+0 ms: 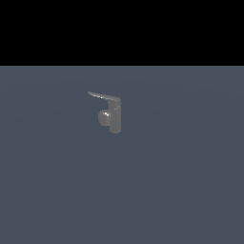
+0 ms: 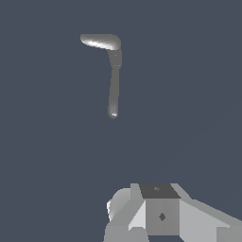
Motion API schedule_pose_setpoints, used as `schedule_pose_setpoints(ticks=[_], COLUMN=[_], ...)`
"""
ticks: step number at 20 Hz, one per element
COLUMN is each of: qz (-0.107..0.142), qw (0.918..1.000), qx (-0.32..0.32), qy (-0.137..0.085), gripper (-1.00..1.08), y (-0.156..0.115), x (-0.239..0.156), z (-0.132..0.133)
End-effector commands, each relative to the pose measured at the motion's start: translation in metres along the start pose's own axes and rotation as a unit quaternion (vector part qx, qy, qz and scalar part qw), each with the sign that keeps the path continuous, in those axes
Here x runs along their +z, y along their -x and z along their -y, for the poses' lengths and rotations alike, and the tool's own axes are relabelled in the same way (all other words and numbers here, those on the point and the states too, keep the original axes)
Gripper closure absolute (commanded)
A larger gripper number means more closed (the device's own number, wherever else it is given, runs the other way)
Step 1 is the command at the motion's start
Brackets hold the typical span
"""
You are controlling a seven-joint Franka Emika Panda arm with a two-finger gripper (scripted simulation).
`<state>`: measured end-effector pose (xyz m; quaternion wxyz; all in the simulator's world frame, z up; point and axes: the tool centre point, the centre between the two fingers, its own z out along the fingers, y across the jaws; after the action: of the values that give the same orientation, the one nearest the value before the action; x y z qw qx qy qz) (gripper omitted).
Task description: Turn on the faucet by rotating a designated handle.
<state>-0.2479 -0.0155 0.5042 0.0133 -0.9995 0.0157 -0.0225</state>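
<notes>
The faucet (image 1: 115, 116) is a small grey fixture standing upright on the floor. Its thin tapering handle (image 1: 102, 96) juts from the top toward the exterior view's left. The rounded spout (image 1: 104, 117) sits lower on the same side. In the wrist view the faucet is seen from above: the bright handle (image 2: 98, 41) and the longer grey spout (image 2: 113, 92) form an L. Grey blocky parts of my gripper (image 2: 159, 210) show at the picture's edge, well apart from the faucet and touching nothing. Its jaws are not clear. The arm is out of the exterior view.
A flat dark blue-grey floor (image 1: 181, 181) surrounds the faucet on all sides. A black band fills the exterior view above the floor's far edge.
</notes>
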Motion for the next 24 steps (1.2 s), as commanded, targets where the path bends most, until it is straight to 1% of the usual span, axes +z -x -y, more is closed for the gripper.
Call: schedule_pose_setpoints(ticks=[1,6,13,19,24], qz=[-0.002,-0.001,0.003,0.011,0.023], qw=[1.0,1.0,0.9993,0.9962,0.989], qx=[0.003,0.005,0.032,0.077,0.133], qy=[-0.006,-0.007,-0.021,-0.041,-0.06], gripper=[1.08,1.08,1.08,1.08,1.08], y=[0.0,-0.002,-0.02,-0.05,-0.086], x=[-0.001,-0.001,0.001,0.007,0.018], z=[-0.002,-0.001,0.001,0.007,0.013])
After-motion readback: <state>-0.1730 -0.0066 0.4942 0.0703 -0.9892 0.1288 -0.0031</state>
